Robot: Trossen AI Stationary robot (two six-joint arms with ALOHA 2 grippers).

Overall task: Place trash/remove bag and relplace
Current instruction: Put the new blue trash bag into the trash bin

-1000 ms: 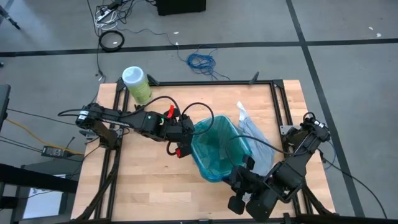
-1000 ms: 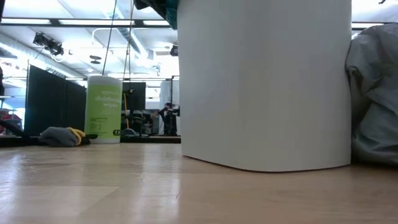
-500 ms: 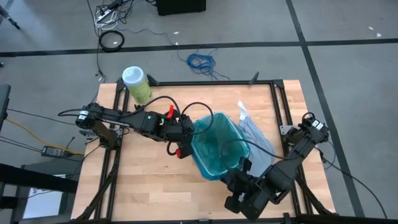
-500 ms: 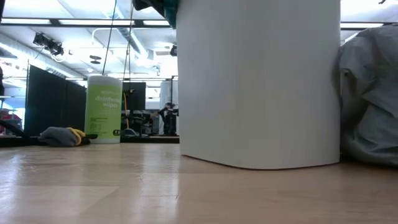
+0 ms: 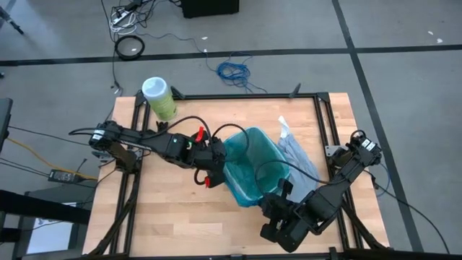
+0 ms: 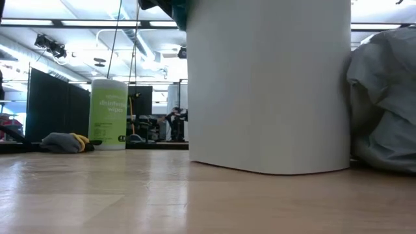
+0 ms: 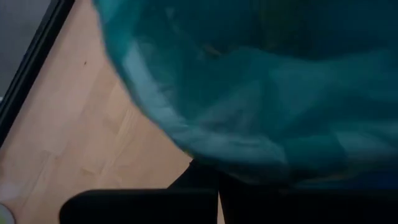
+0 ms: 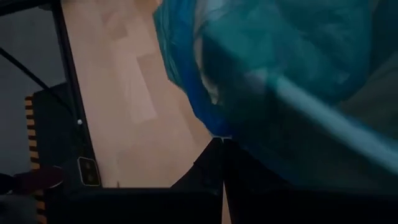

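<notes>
bin [image 5: 254, 167] has shifted slightly leftward; both grippers pinch its teal liner [image 5: 245, 148] rim, left gripper [image 5: 219, 160], right gripper [image 5: 276, 198].

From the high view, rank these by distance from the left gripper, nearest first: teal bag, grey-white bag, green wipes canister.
1. Teal bag: at the left gripper, on the bin's near rim.
2. Green wipes canister: table's far left corner.
3. Grey-white bag: beyond the bin, right side.

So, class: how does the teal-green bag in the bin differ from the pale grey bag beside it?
The teal-green bag is stretched open over the white bin; the pale grey bag lies crumpled on the table against the bin's side. The teal one is vividly coloured, the grey one pale. Both look like thin plastic.
</notes>
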